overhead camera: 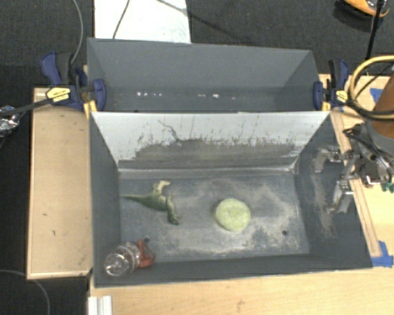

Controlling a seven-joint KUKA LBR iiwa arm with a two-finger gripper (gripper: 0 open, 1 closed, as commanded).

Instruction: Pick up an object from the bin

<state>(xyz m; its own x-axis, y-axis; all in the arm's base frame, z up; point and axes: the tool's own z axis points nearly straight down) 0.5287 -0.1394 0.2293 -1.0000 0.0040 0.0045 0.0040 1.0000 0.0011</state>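
The gripper (336,192) hung at the right side of the bin (210,140), low against the sloping right wall and clear of the flat floor. Whether it stood apart or together could not be told, and nothing showed in its grasp. Nearest to it, though well apart, lay a pale green round lump (233,214), flattish and dull, with a slightly speckled surface. It rested alone on the scuffed grey floor a little right of the middle. Farther left lay a small green toy dinosaur (160,201) on its side, its long thin tail stretched toward the left wall, its paler head and neck pointing toward the back wall and its darker legs toward the front. Farthest from the gripper, tucked in the near-left corner, lay a small clear glassy thing with an orange-red piece (128,258) at its right end. The three things lay apart from one another, none touching.
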